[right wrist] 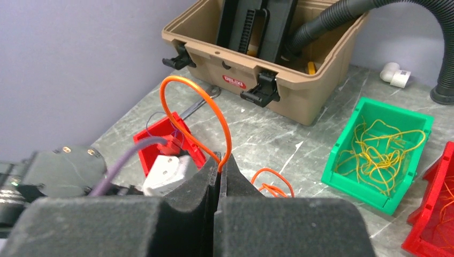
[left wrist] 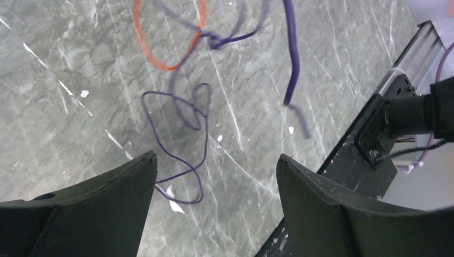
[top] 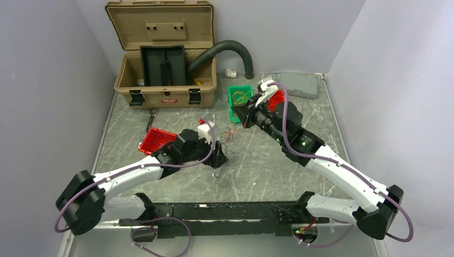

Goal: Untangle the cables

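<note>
1. Orange wire [right wrist: 182, 78] was clamped in the right gripper [right wrist: 220, 166], its loop standing at frame centre.
2. Left gripper [left wrist: 217, 157] was spread wide and empty over the purple strands [left wrist: 206, 142].
3. The cables [top: 227, 136] lay mid-frame in the top view.
4. Step, as I judged it: extracting one strand. Next move: left pins the pile, right draws away.

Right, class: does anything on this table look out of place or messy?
Yes. Loose wires lie tangled on the table in the middle, purple crossing orange, while the yellow wires sit gathered in the green bin. The right gripper is shut on one orange loop.
</note>
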You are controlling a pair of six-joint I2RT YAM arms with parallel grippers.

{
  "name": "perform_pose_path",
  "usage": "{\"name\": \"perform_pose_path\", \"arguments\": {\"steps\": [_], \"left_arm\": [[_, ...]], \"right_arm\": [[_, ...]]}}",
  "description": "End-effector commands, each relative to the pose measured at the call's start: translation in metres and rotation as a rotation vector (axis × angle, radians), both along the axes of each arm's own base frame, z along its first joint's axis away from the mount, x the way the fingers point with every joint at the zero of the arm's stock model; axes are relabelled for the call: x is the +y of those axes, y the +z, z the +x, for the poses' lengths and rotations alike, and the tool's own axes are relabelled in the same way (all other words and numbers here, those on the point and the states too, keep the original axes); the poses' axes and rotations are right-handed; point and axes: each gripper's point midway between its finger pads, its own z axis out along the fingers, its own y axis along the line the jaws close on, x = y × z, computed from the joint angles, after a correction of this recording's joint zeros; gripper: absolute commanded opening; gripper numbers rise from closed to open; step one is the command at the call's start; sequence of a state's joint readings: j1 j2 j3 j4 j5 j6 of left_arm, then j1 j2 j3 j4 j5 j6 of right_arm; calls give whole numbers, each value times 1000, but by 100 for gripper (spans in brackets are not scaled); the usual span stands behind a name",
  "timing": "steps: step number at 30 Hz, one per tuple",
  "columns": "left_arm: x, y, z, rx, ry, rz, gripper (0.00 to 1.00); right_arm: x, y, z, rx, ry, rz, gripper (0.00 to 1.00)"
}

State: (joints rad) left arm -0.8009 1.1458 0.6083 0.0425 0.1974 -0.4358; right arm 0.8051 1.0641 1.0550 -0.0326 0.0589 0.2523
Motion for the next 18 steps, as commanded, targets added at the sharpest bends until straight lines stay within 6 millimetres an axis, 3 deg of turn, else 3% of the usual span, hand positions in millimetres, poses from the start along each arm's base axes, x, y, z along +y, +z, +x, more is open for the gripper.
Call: {"name": "perform_pose_path", "arguments": {"steps": [1,6,13,15,18], "left_arm": [[-17,-2,14,-20,24,-68,80],[-26,-22,27,14,76,-82,73],[-53,-14,39,-14,45,-158,71],[-56,-10,42,-27,45,-175,66],[-56,-4,47,-46,69,-203,47]], "right_arm": [[-10,35,4,-2,-58,72,0],[-22,56,0,-23,-87,131,0],[-37,72,-2,-23,-130,154,0],[-41,71,0,-17,-146,152,0],[-46,72,-1,-15,-154,162,0]]}}
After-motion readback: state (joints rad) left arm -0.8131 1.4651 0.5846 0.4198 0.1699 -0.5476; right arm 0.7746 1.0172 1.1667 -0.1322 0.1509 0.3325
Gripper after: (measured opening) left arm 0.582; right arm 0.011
